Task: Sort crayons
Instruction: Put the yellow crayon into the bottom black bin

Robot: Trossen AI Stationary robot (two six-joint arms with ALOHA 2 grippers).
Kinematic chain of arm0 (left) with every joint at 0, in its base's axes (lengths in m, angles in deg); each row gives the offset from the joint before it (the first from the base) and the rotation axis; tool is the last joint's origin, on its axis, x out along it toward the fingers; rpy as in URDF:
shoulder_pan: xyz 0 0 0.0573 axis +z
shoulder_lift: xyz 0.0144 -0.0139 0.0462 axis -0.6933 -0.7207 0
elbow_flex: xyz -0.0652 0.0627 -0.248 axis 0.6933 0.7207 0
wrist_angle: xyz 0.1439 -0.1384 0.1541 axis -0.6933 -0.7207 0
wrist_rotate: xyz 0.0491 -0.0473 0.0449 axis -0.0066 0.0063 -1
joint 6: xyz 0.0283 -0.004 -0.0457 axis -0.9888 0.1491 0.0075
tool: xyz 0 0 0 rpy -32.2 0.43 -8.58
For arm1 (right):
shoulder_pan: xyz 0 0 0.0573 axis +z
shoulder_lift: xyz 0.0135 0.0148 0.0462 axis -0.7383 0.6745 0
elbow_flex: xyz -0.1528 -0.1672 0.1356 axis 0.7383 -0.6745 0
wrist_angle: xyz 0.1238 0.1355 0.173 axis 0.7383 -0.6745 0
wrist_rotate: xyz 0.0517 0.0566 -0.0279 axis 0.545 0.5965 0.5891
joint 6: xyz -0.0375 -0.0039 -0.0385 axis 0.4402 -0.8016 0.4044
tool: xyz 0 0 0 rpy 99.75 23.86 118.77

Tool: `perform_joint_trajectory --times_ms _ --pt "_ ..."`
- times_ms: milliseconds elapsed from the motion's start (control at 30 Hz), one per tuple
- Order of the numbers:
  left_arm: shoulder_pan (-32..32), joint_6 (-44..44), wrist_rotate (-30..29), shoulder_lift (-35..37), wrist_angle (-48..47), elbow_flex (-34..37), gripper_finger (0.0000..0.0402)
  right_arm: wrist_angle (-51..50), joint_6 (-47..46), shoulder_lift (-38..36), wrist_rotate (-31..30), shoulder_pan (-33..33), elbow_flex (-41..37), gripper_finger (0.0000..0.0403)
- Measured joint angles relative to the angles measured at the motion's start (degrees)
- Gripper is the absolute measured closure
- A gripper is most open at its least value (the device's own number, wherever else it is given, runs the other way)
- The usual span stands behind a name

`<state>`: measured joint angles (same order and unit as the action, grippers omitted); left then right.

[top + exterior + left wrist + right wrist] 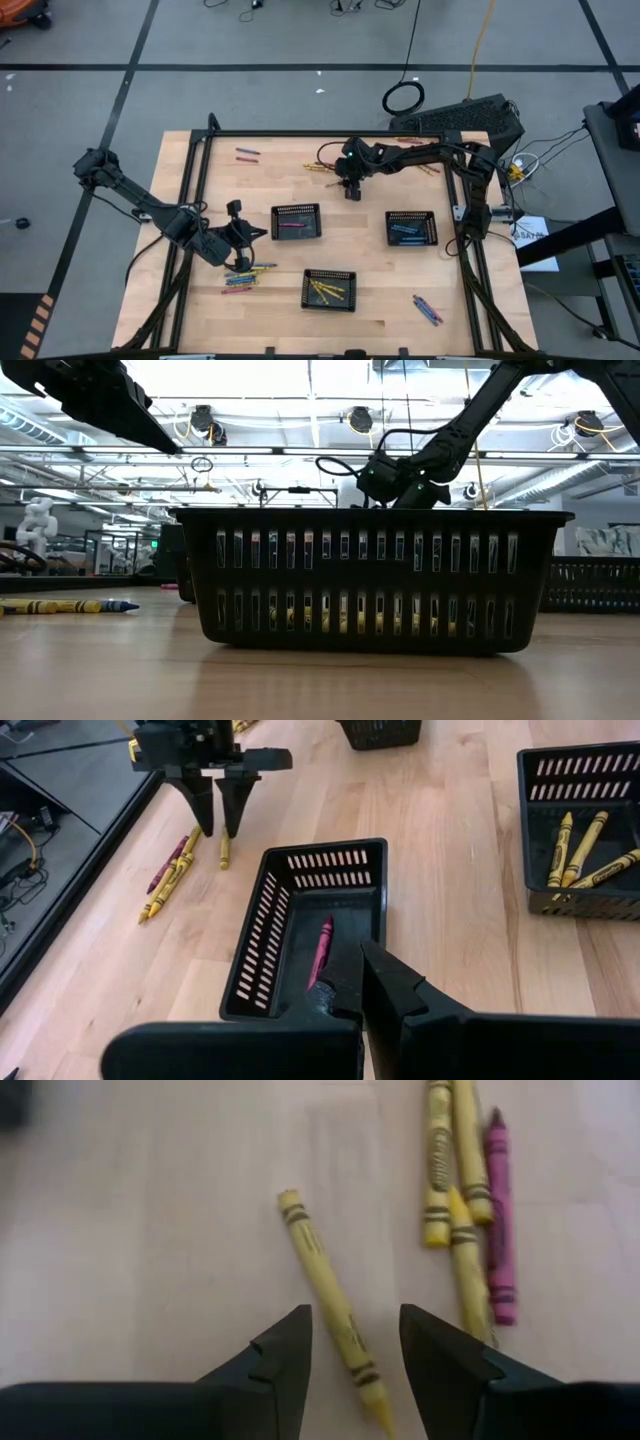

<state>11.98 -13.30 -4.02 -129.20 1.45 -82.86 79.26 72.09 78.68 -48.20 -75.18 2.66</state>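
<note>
- Crayons lie scattered in loose clusters across the table (pixel 200 170), with three black mesh trays spread apart, so each colour gets its own bin.
- Right hand (pixel 355 1350) hangs over the far cluster, fingers spread and empty, straddling a single yellow crayon (pixel 330 1305) that lies clear of its neighbours; it looks like the easy pick.
- Beside it, more yellow sticks and one pink crayon (pixel 498 1220) lie bunched together, harder to separate.
- Left hand (pixel 243 233) is clenched with nothing visible in it, poised beside the pink tray (pixel 260 935), where one pink crayon lies inside.
- Yellow tray (pixel 530 830) holds several yellows, so sorting is partly done.
- Blue tray (pixel 412 228) sits over at the right.
</note>
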Motion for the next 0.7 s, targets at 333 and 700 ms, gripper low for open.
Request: perform_joint_trajectory --times_ms 333,700 --pt "0.0 0.0 0.0 0.0 0.0 0.0 0.04 -3.0 2.7 0.0 0.4 0.4 0.0 0.0305" --pt "0.0 0.0 0.0 0.0 0.0 0.0 0.04 -11.0 -0.4 -0.3 -0.4 3.2 0.3 0.0394"
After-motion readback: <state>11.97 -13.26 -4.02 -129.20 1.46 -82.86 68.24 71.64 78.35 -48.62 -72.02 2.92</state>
